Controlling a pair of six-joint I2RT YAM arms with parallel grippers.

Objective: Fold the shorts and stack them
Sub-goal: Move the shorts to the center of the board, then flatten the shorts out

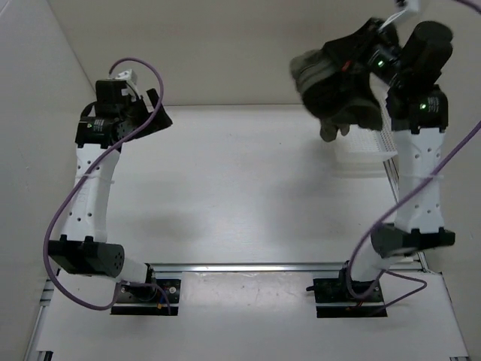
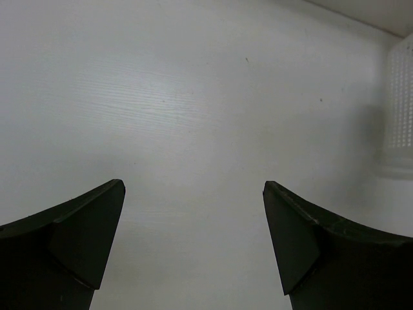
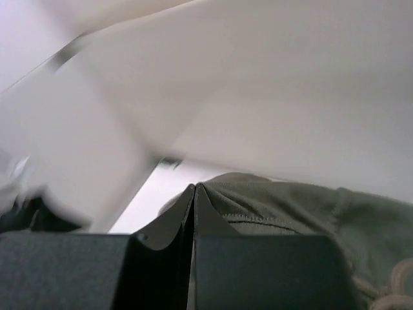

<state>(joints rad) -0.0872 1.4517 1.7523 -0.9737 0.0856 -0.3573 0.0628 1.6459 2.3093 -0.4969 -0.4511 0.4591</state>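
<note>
Shorts point(image 3: 277, 203) — soft, bunched olive cloth — hang pinched in right jaws; left jaws gape wide.

Soft, even light is falling from above on the flat white bench point(image 1: 240, 188), and only pale, blurred shadows are lying there. In the top view the dark olive-green fabric shorts point(image 1: 334, 83) are smearing with motion blur. The right wrist view is streaking on its left side and washing out above. The left claw point(image 2: 193, 187) is showing dark and slightly out of focus.
</note>
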